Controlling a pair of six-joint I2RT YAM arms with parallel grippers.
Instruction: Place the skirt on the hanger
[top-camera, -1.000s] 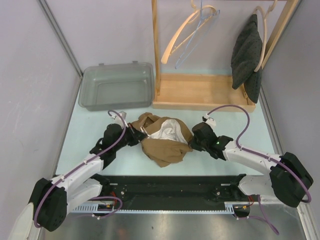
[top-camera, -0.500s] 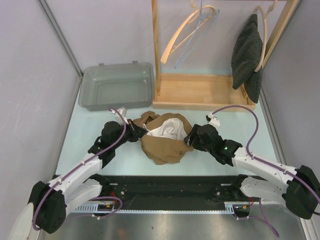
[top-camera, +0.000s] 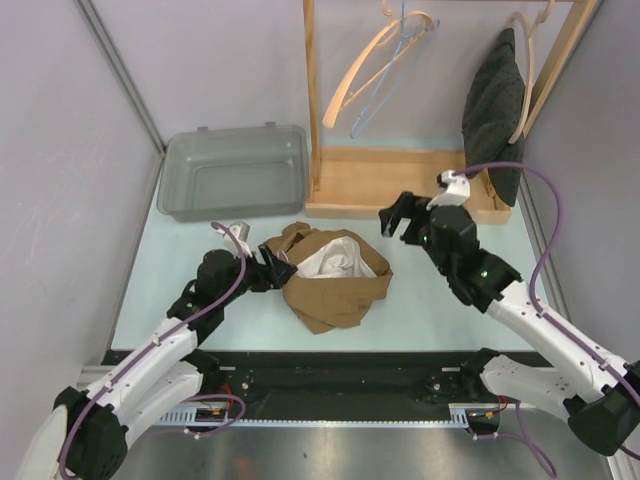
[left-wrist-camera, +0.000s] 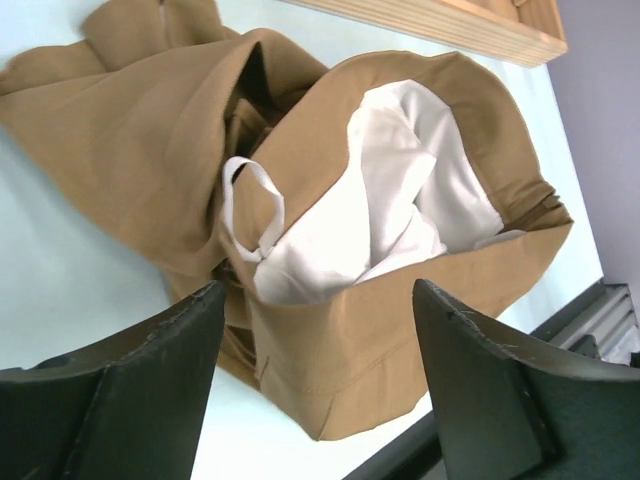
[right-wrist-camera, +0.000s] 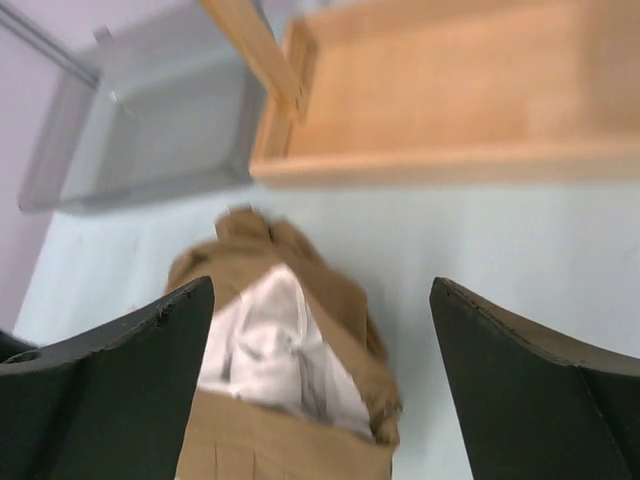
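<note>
Now the left jaws and the right jaws have both sprung apart, the right lifting away, leaving the crumpled tan white-lined skirt (top-camera: 335, 290) loose on the pale counter (top-camera: 410, 310), unhung.

Tan skirt (top-camera: 335, 295) (white lining (top-camera: 333, 263)), grey bin (top-camera: 235, 135), pale wooden rack (top-camera: 400, 182)

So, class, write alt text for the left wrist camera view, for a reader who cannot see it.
A crumpled brown skirt lies on the pale table, its white lining showing. The left gripper hovers in front, jaws open and empty.
</note>
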